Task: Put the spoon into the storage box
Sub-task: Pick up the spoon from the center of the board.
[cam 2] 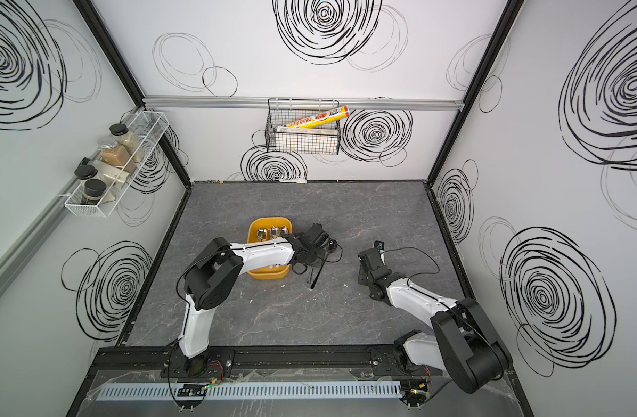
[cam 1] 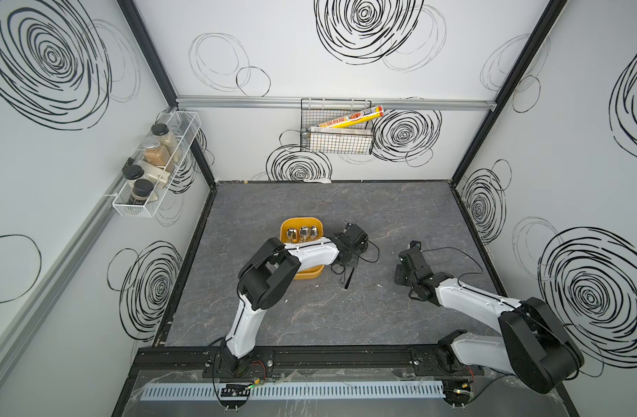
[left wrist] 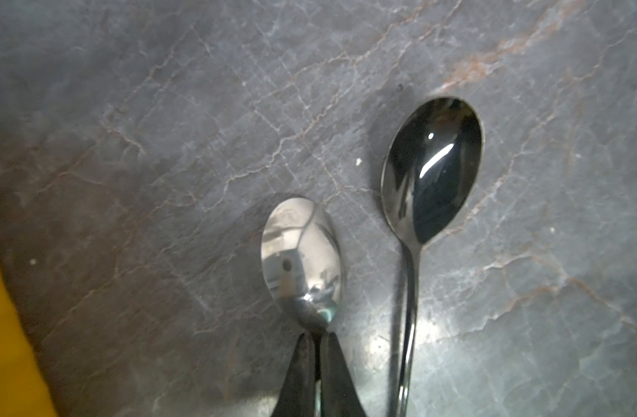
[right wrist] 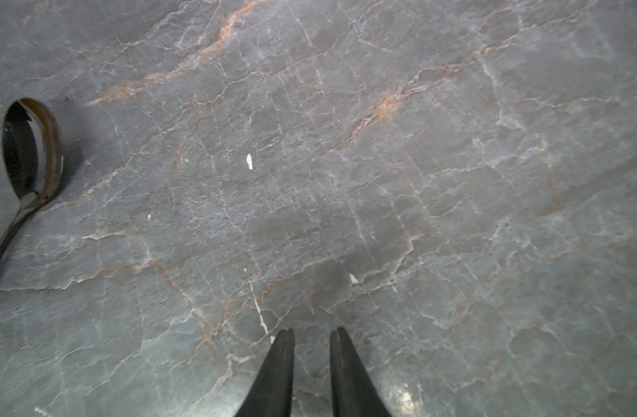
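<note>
Small mirror-bright steel spoon [left wrist: 302, 252] pinched at neck by left end effector [left wrist: 318, 338], fingers almost together. Just outside mustard-yellow plastic storage box [left wrist: 2, 343], over veined grey stone-look desk [left wrist: 165, 126]. Darker spoon [left wrist: 432, 169], glossy, oval-bowled, alongside. Right end effector [right wrist: 312, 337]: narrow gap, empty.

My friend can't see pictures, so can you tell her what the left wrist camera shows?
The left gripper has its jaws shut on the neck of a small silver spoon, shiny back up. Beside it a darker spoon lies bowl-up on the grey marbled table; a strip of the yellow storage box shows at the edge.
</note>
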Action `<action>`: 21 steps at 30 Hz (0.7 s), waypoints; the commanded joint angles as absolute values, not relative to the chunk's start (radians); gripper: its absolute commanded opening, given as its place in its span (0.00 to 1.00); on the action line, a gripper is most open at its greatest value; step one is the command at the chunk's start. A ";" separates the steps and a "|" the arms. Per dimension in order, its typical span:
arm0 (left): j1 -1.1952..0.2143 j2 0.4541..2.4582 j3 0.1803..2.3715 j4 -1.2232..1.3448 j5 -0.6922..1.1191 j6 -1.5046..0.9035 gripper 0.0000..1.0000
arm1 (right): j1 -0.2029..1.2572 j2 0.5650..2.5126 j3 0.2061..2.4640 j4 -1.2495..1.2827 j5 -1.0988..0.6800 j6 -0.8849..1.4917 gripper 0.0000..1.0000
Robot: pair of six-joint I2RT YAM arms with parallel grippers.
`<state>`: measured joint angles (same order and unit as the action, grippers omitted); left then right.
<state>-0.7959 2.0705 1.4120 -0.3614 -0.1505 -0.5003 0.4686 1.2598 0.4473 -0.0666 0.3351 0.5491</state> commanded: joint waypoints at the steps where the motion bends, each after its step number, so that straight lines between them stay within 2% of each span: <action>1: -0.796 1.957 1.422 -0.394 -0.182 -0.467 0.00 | 0.468 1.253 0.463 -0.052 0.328 0.546 0.23; 6: -0.802 1.828 1.386 -0.385 -0.199 -0.424 0.00 | 0.468 1.231 0.531 -0.105 0.207 0.534 0.23; 14: -0.810 1.669 1.321 -0.377 -0.227 -0.297 0.00 | 0.468 1.090 0.716 -0.201 -0.040 0.511 0.28; 18: -0.828 1.558 1.221 -0.291 -0.210 -0.169 0.00 | 0.468 1.079 0.792 -0.258 -0.120 0.512 0.29; 21: -0.811 1.496 1.187 -0.292 -0.246 -0.169 0.00 | 0.468 1.067 0.803 -0.270 -0.133 0.512 0.29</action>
